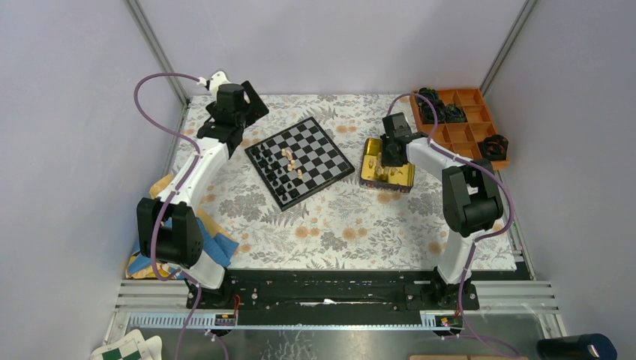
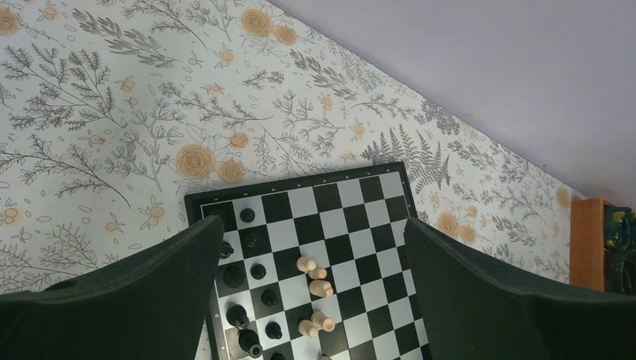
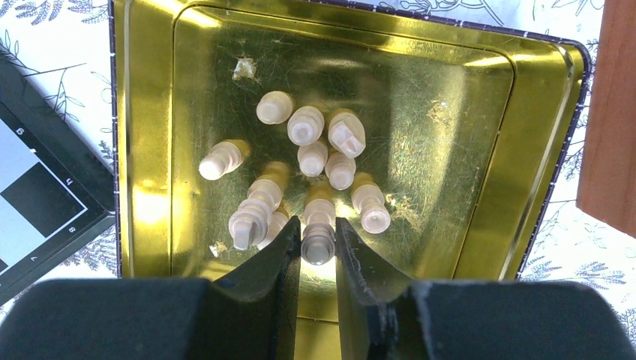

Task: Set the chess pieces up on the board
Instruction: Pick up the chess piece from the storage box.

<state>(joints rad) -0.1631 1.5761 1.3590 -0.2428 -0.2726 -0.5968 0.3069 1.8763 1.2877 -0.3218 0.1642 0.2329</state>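
The black-and-grey board (image 1: 324,144) lies tilted at the table's middle. Several black pieces (image 2: 258,271) stand along its left side, and several tan pieces (image 2: 313,268) cluster near its centre. My left gripper (image 1: 251,103) hovers open and empty over the table's back left corner, its jaws wide apart in the left wrist view (image 2: 311,229). My right gripper (image 1: 390,154) is down in the gold tin (image 3: 465,150). Its jaws (image 3: 318,234) are shut on one tan piece (image 3: 318,244). Several more tan pieces (image 3: 311,157) lie in the tin.
An orange compartment tray (image 1: 469,112) with bulky black objects (image 1: 450,112) stands at the back right, close beside the tin. A blue and yellow cloth (image 1: 217,247) lies by the left arm's base. A green-and-white checkered item (image 1: 124,349) lies off the table, front left.
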